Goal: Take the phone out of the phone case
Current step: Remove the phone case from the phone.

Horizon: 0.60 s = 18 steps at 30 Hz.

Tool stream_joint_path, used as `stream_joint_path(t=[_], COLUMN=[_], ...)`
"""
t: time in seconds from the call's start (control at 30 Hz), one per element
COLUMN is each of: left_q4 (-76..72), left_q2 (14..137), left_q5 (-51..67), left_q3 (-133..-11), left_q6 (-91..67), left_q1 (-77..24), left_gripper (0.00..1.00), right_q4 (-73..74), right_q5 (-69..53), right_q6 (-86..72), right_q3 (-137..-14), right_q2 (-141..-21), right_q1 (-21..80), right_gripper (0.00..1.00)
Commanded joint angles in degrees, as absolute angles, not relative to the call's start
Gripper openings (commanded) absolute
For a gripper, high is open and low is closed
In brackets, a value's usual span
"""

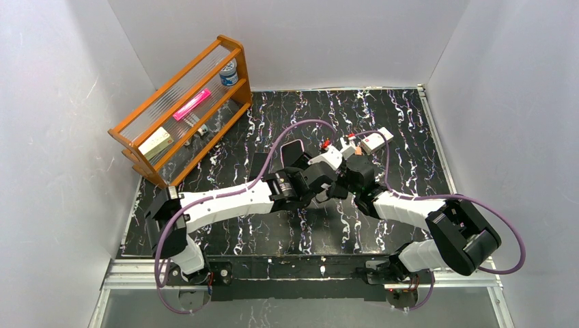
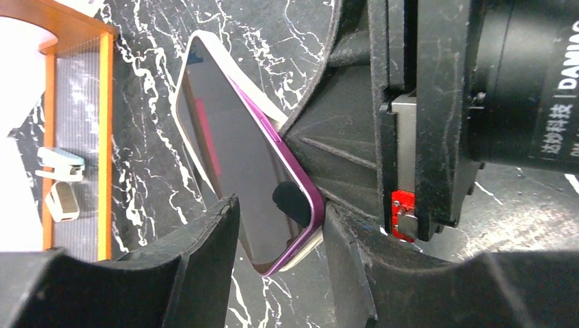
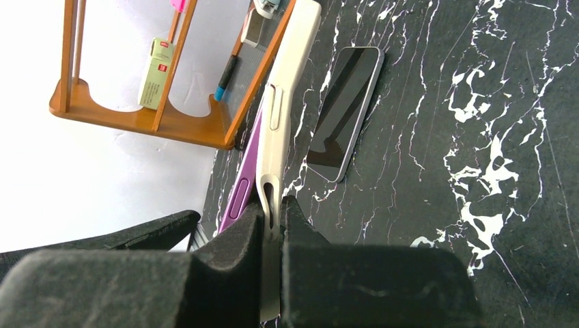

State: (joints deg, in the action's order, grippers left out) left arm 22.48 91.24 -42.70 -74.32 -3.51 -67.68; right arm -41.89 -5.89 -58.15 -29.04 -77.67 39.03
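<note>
The phone (image 2: 232, 157), purple-edged with a dark screen, stands on edge above the table and has slipped partly out of its cream phone case (image 3: 290, 82). In the right wrist view the phone's purple side (image 3: 242, 184) shows to the left of the case. My right gripper (image 3: 272, 205) is shut on the case's lower edge. My left gripper (image 2: 280, 206) is closing on the phone's lower corner, with one finger (image 2: 205, 260) over the screen side and the other (image 2: 355, 260) against the purple edge. Both grippers meet at mid-table (image 1: 338, 179).
A second dark phone (image 1: 292, 152) lies flat on the black marbled table (image 1: 382, 225) just left of the grippers. A wooden rack (image 1: 184, 109) holding small items stands at the back left. A small white box (image 1: 375, 142) sits behind the grippers. White walls enclose the table.
</note>
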Motion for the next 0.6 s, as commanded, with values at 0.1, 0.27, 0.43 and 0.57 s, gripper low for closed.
stream_joint_path(t=[0.1,0.27,0.43,0.57], left_q4=[23.0,22.5,21.5,19.5], left_q2=[93.8,94.6,93.3,89.5], left_q5=[-49.0,-49.1,-49.8,-50.1], left_q3=[-75.8,-75.4,-73.7,-71.9], left_q6=[-1.1,-0.3,-0.3,-0.3], left_q1=[-68.4,-69.0,-70.4,-71.4], left_gripper=[0.36,0.16,0.0,0.0], right_q4=[-48.8,-48.9,-48.0,-46.6], right_q5=[-6.7,-6.6,-4.1,-0.5], right_q6=[-60.3,-60.6,-60.3,-59.8], right_q3=[-31.7,-31.6,-30.9,-30.0], right_q2=[-75.5,-75.6,-75.6,-76.2], right_q1=[40.2,40.3,40.4,40.4], right_gripper=[0.01,0.01,0.01,0.01])
